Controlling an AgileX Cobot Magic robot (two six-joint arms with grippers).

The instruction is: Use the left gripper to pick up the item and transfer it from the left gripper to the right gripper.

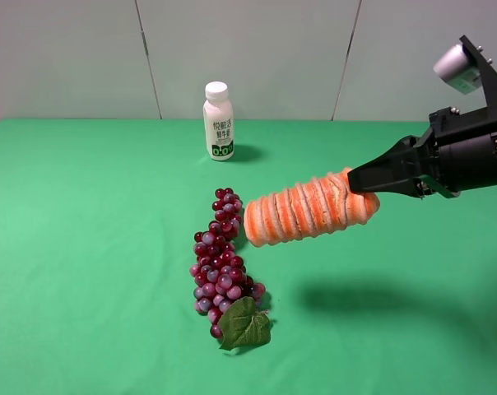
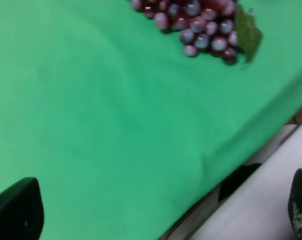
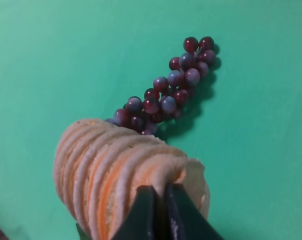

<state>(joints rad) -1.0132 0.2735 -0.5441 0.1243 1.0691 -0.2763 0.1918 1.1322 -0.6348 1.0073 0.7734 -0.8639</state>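
My right claw [image 1: 362, 184] clamps the loaf [image 1: 302, 212] by one end only; overhanging weight may pivot it loose.

The item [image 1: 310, 207], an oblong ribbed toy bread loaf in orange and cream, hangs in the air, slanted, its free end lower. The right gripper [image 1: 362, 183] pinches its upper end. The left gripper [image 2: 158, 212] holds nothing, its fingers [image 2: 16, 212] wide apart
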